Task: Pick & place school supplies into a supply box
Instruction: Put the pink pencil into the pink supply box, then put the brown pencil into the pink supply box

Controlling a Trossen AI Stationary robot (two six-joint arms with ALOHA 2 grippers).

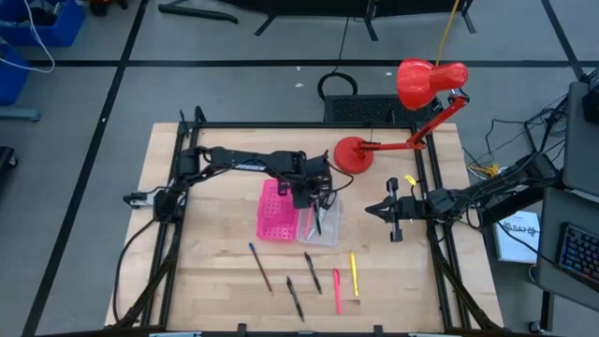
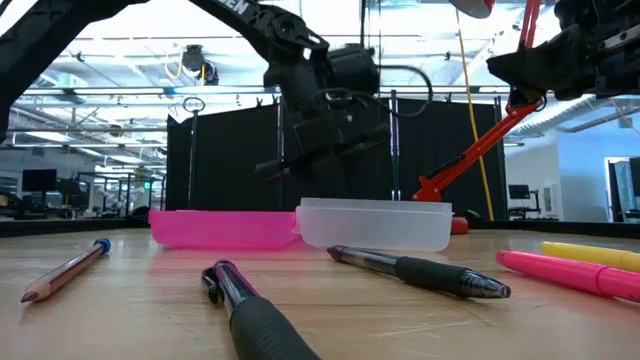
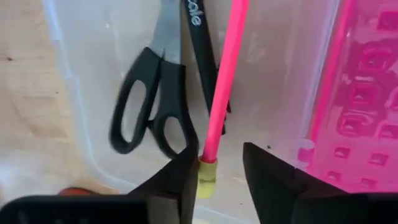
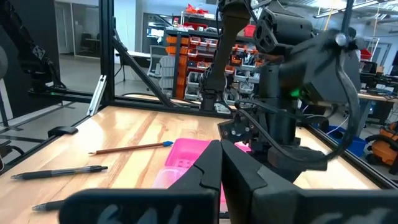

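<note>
The supply box lies open at the table's middle, with its pink half to the left of its clear tray half. Black-handled scissors, a black pen and a pink pencil lie in the clear tray. My left gripper hovers open above the tray's far end, and the pencil's yellow end shows between its fingers. My right gripper waits shut to the right of the box, above the table. My left gripper points down over the clear tray. The pink pencil's yellow end shows right beside one finger. I cannot tell whether they touch. The other finger stands clear of it.
On the near part of the table lie a pencil with a blue end, two black pens, a pink pen and a yellow one. A red desk lamp stands behind the box.
</note>
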